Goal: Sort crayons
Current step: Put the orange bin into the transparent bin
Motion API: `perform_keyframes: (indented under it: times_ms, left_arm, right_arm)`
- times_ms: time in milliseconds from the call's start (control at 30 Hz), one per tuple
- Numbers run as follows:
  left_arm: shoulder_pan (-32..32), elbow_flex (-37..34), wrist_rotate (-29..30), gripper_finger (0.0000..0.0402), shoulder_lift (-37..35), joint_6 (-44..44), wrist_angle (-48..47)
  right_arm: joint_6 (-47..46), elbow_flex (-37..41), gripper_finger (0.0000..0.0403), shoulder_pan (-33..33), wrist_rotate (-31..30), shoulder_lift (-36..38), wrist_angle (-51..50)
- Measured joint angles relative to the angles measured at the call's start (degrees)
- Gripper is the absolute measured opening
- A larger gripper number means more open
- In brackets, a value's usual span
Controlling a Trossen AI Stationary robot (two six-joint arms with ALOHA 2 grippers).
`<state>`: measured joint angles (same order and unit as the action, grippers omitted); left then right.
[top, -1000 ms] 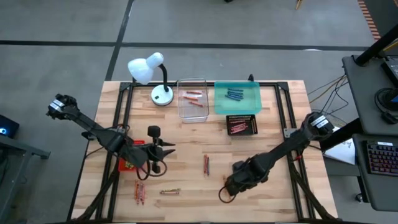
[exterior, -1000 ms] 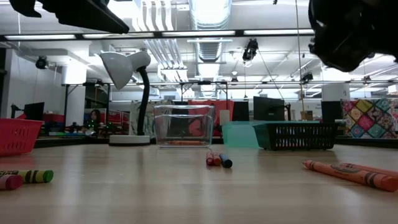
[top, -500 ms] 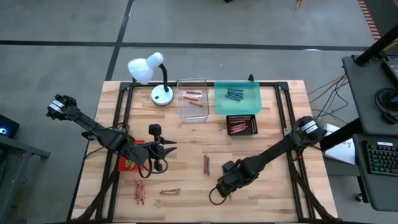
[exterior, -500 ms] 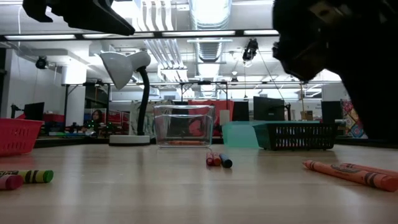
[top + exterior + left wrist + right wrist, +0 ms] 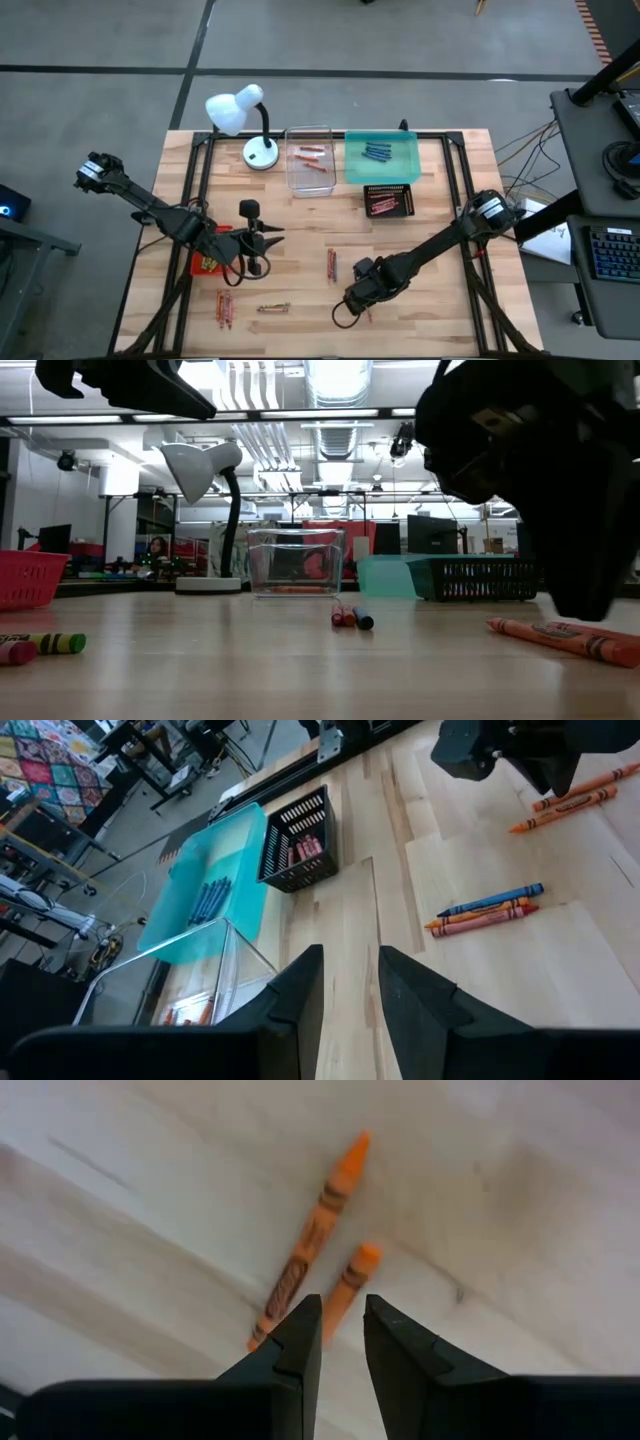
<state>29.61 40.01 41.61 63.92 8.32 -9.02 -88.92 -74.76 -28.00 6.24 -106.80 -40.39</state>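
Right tool (image 5: 340,1342) hangs over two orange crayons (image 5: 310,1245), fingers slightly apart, empty.
Crayons look light, stiff, waxy-slick, snappable: pinch mid-shaft. Beyond it, clear tray (image 5: 309,160) holds orange ones, teal tray (image 5: 382,158) blue, black basket (image 5: 388,202) red. Left tool (image 5: 348,982), likewise parted, waits by the red tray (image 5: 207,263).

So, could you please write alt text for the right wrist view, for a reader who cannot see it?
Two orange crayons, one partly hidden behind a gripper finger, lie close together on the pale wooden table. The right gripper hangs just above them, its two dark fingers a narrow gap apart and holding nothing, the gap lined up with the partly hidden crayon.
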Motion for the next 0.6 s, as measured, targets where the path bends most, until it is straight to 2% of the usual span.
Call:
perform_keyframes:
  times_ms: [600]
  left_arm:
    - [-0.09, 0.00, 0.01, 0.0081, 0.00, -0.28, 0.00]
  right_arm:
    - [0.00, 0.02, 0.0068, 0.29, -3.45, -0.15, -0.01]
